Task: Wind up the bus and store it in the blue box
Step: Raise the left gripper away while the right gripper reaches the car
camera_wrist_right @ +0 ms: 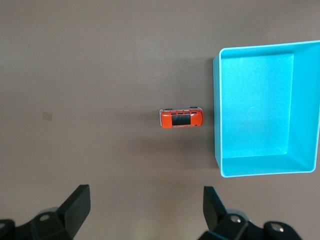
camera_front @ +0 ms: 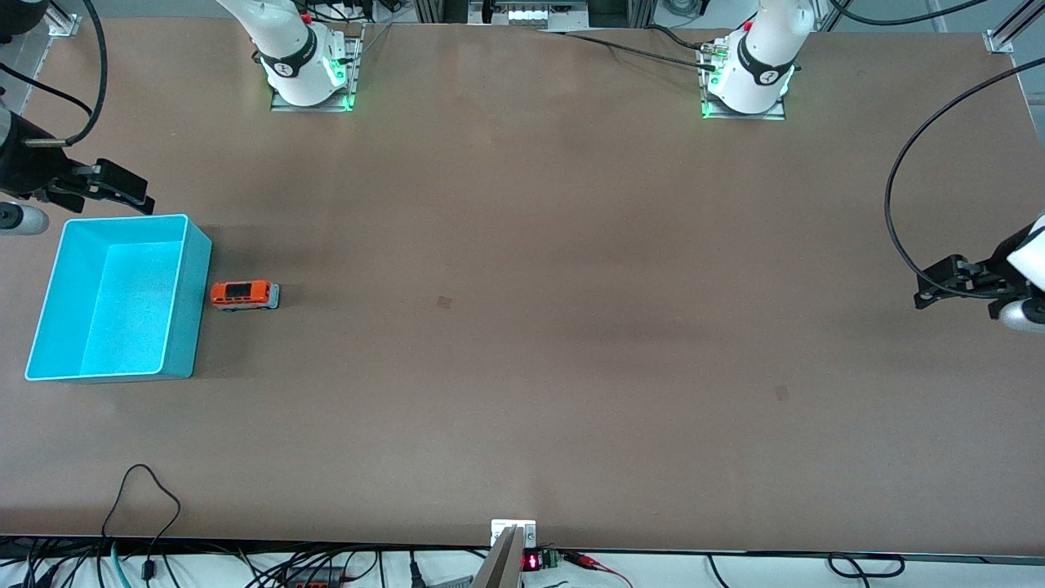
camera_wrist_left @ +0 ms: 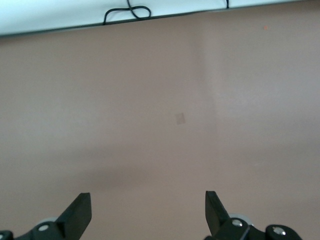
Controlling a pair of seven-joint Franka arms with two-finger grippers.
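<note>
Bus just beside blue box, possibly touching, right end effector and left end effector spread wide, empty

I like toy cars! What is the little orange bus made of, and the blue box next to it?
The bus looks like painted metal or hard plastic: glossy orange body, dark windows, but which one can't be told. The blue box looks like smooth plastic: thin straight walls, even colour, a soft sheen inside.
</note>
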